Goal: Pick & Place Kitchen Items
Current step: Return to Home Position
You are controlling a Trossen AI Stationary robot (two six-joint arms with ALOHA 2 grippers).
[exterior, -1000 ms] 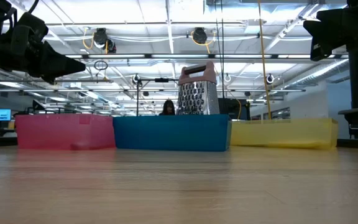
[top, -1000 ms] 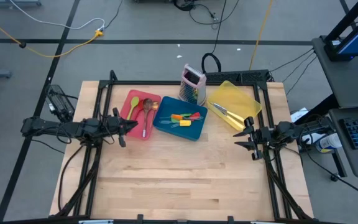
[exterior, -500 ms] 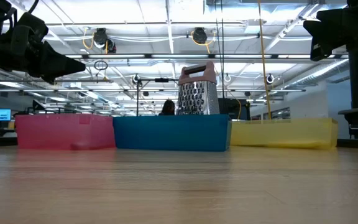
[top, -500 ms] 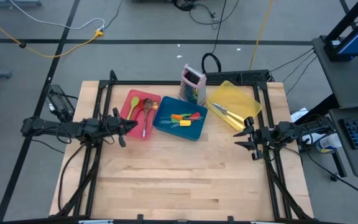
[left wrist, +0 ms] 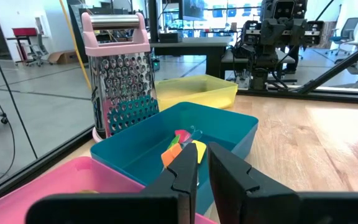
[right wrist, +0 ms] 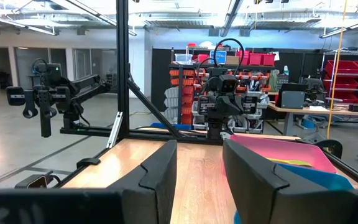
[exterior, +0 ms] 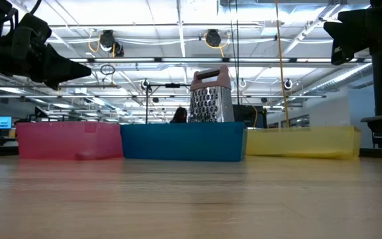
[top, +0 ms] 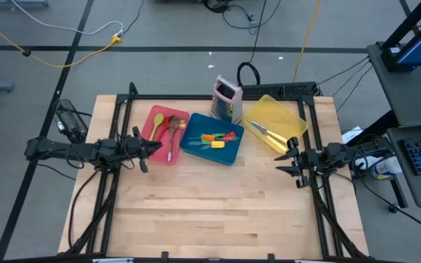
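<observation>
My left gripper (left wrist: 202,152) hangs above the left edge of the table (top: 218,212), its fingers almost pressed together with only a thin slit between them, pinching nothing. My right gripper (right wrist: 199,149) hangs at the right edge, facing inward, fingers spread and also bare. Just past my left fingertips lies the red tray (top: 150,120), which holds the spoons (top: 168,130), a green one and a metal one among them. Touching it on the far side is the blue tray (top: 229,155) with the spatulas (top: 214,139) heaped in it, green, yellow, orange and red. Beyond that the yellow tray (top: 280,113) carries the pale-handled cutlery (top: 263,131), close to my right arm. The metal grater (top: 226,98) stands upright behind the blue tray, between the other two. Every utensil I can find lies inside a tray, so I judge the sorting done and the step in hand to be parking both arms at rest. The next move calls for very little, I think: hold both arms level and back from the trays, knock nothing, and leave the grater alone, since it is not mine to move.
</observation>
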